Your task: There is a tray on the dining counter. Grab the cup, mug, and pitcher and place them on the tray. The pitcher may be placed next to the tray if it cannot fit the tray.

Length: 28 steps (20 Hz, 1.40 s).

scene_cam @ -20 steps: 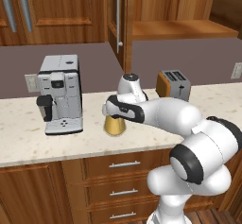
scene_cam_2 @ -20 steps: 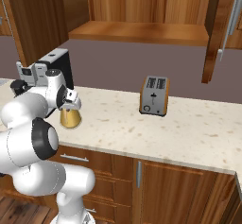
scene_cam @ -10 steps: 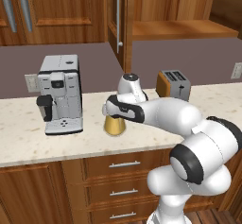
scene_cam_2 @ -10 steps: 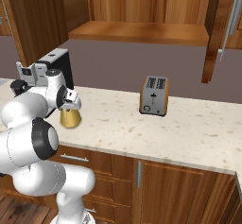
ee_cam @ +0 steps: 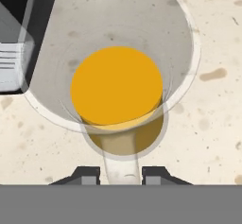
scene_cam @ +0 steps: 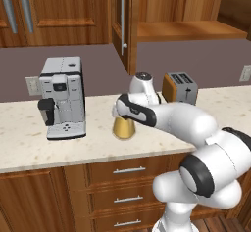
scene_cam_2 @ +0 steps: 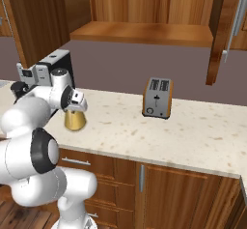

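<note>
The pitcher (scene_cam: 123, 127) is a clear glass carafe with orange liquid, standing on the long beige counter (scene_cam: 29, 148) between the coffee machine and the toaster. My gripper (scene_cam: 120, 110) comes at it from above, shut on its handle. The right base view has the pitcher (scene_cam_2: 75, 121) below the gripper (scene_cam_2: 77, 105). Looking down in the hand view, the pitcher (ee_cam: 116, 86) has its wide rim and orange disc ahead of the gripper (ee_cam: 122, 174), and the glass handle sits between the two fingertips (ee_cam: 87, 175). The tray, cup, mug and dining counter are out of view.
A white coffee machine (scene_cam: 62, 98) stands just left of the pitcher, close to its side. A toaster (scene_cam: 180, 87) sits at the back right. An open wall-cabinet door (scene_cam: 125, 20) hangs above the arm. Drawers (scene_cam: 126, 170) run under the counter edge.
</note>
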Motion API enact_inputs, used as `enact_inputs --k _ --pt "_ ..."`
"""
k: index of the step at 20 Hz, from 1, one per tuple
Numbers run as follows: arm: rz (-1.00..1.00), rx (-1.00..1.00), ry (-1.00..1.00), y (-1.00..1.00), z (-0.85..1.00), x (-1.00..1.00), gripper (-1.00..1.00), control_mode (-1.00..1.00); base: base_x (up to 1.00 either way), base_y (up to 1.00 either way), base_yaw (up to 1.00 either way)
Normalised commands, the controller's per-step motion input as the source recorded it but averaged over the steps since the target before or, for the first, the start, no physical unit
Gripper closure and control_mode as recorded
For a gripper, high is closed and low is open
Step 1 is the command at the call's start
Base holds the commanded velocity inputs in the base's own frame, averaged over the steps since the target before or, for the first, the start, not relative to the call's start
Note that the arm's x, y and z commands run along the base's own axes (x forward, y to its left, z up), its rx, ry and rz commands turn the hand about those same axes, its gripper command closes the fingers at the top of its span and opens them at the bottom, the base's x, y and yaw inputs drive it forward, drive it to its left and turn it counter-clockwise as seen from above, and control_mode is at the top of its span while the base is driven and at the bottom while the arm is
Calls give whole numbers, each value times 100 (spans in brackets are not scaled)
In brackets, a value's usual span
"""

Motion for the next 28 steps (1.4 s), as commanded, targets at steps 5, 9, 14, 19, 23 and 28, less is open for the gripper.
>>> enact_inputs --k 5,9,14,19,23,28 --pt "0 0 0 -44 2 -19 100 -100 0 0 0" --pt "0 0 0 -33 23 -5 100 -100 0 0 0" --pt "-2 0 0 -35 31 -21 100 -100 0 0 0" --pt "-2 -1 3 -32 37 -10 100 -100 0 0 0" --pt "-3 0 6 -44 24 -20 100 -100 0 0 0" --pt "-3 0 1 -38 23 0 100 -100 0 0 0"
